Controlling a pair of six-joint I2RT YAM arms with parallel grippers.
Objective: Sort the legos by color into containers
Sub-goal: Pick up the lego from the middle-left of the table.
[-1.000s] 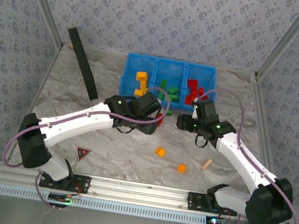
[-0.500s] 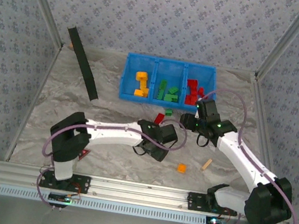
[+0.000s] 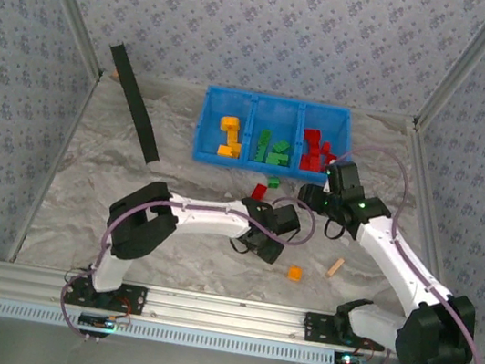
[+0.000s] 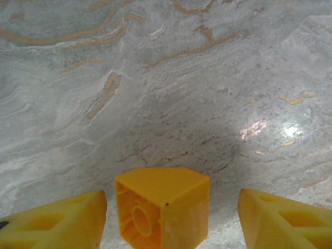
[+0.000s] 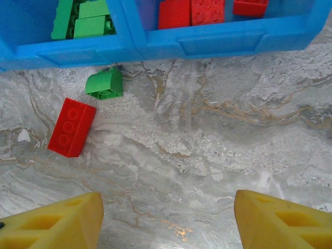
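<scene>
My left gripper (image 3: 271,247) is low over the table's middle, open. An orange lego (image 4: 162,207) lies on its side between the yellow fingers (image 4: 57,220), with a gap on each side. A second orange lego (image 3: 295,272) lies just to the right of it. My right gripper (image 3: 310,196) hovers open and empty in front of the blue tray (image 3: 255,101). A red lego (image 5: 71,127) and a green lego (image 5: 105,83) lie on the table ahead of it. The containers hold yellow (image 3: 228,136), green (image 3: 271,150) and red (image 3: 317,149) legos, from left to right.
A tan wooden piece (image 3: 334,268) lies at the right, near the right arm. A long black strip (image 3: 133,102) lies slanted at the back left. Patterned walls close in the marbled table (image 3: 88,167) on three sides.
My left arm has swung from the tray's front back to the table's middle and come down round an orange lego. My right gripper has drifted slightly right.
</scene>
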